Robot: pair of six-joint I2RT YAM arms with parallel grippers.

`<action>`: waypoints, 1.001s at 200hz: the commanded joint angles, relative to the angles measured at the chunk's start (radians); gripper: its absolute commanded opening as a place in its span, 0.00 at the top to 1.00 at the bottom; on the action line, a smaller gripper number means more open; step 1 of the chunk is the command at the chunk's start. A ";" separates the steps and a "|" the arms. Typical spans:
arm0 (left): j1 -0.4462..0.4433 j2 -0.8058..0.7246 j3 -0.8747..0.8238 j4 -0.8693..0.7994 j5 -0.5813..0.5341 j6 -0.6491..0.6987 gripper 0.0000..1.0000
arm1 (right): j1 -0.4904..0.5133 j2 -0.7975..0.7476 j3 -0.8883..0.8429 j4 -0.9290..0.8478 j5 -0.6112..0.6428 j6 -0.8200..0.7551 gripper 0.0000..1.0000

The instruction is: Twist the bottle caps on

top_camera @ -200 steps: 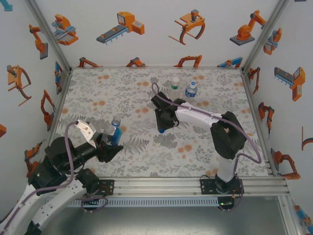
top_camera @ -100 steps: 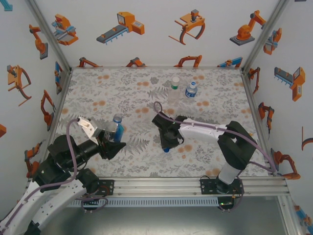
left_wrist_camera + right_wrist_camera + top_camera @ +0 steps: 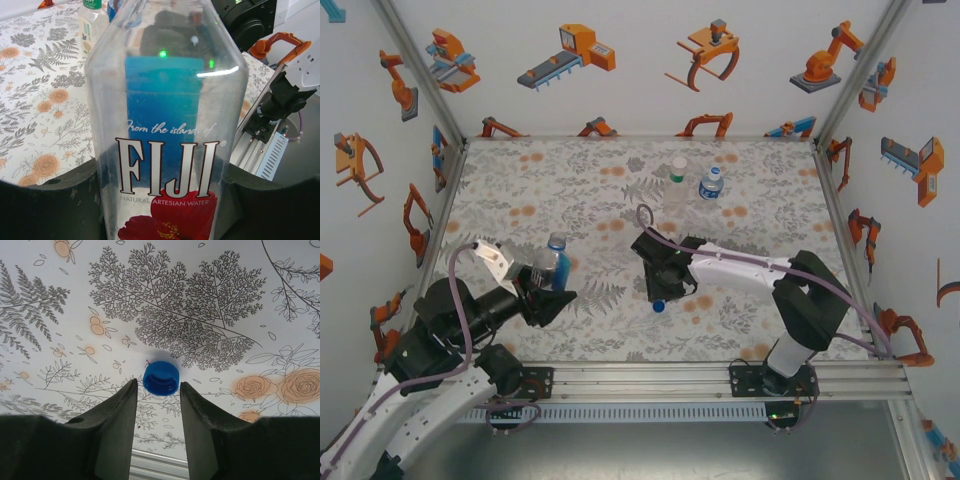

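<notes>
The small round blue plastic cap (image 3: 161, 377) lies on the fern-printed tabletop (image 3: 200, 300), just past the fingertips of the right end effector (image 3: 665, 288). Its jaws stand narrowly apart, and the arm reaches low and forward. The left end effector (image 3: 546, 285) clamps a clear plastic bottle (image 3: 165, 125) printed "FIJI Natural Artesian Water". A green-labelled bottle (image 3: 677, 180) and a squat blue-labelled bottle (image 3: 710, 186) stand at the far side.

The blue cap (image 3: 161, 377) lay loose just past the fingertips of the right gripper (image 3: 660, 297), in line with their gap. The slim clear Fiji bottle (image 3: 165, 140), blue-labelled, stood clamped in the left gripper (image 3: 548, 285). The green-labelled bottle (image 3: 677, 172) and the squat bottle (image 3: 710, 185), both white-topped, stood together well beyond the right gripper.
</notes>
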 commanded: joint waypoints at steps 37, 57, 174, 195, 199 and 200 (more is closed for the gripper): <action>0.005 -0.001 -0.014 0.039 -0.008 -0.019 1.00 | 0.013 -0.033 -0.003 -0.004 -0.003 0.025 0.60; 0.005 0.001 -0.017 0.042 -0.012 -0.018 1.00 | 0.015 -0.025 -0.009 0.003 -0.011 0.030 0.60; 0.004 0.001 -0.023 0.046 -0.014 -0.019 1.00 | 0.014 -0.006 -0.027 0.011 -0.039 0.051 0.56; 0.005 0.001 -0.021 0.043 -0.016 -0.016 1.00 | 0.015 -0.002 -0.029 0.016 -0.040 0.052 0.56; 0.005 0.001 -0.022 0.043 -0.018 -0.017 1.00 | 0.015 -0.001 -0.029 0.016 -0.042 0.052 0.56; 0.005 0.001 -0.022 0.043 -0.018 -0.017 1.00 | 0.015 -0.001 -0.030 0.016 -0.043 0.052 0.56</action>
